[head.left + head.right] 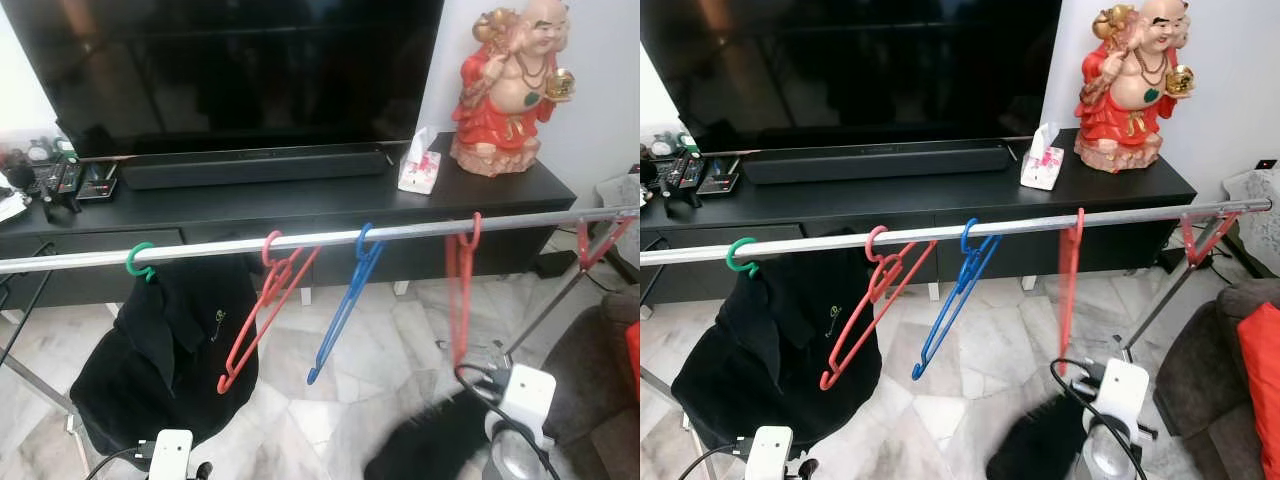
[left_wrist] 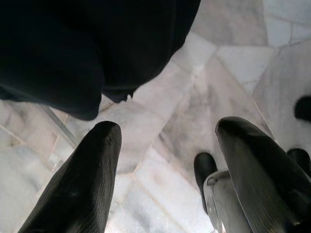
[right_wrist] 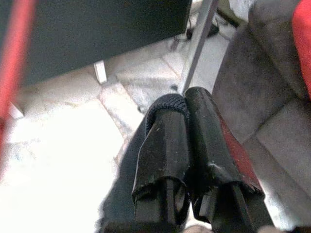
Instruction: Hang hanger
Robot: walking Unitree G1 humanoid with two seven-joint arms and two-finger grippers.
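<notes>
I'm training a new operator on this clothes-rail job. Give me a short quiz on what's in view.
1. How many hangers hang on the silver metal rail?
2. True or false: the blue plastic hanger carries the black garment.
3. The right hand is: A) open and empty, B) shut on dark cloth, C) gripping the rail.

Key: 1. Five. 2. False; it hangs from the green hanger hook. 3. B.
</notes>
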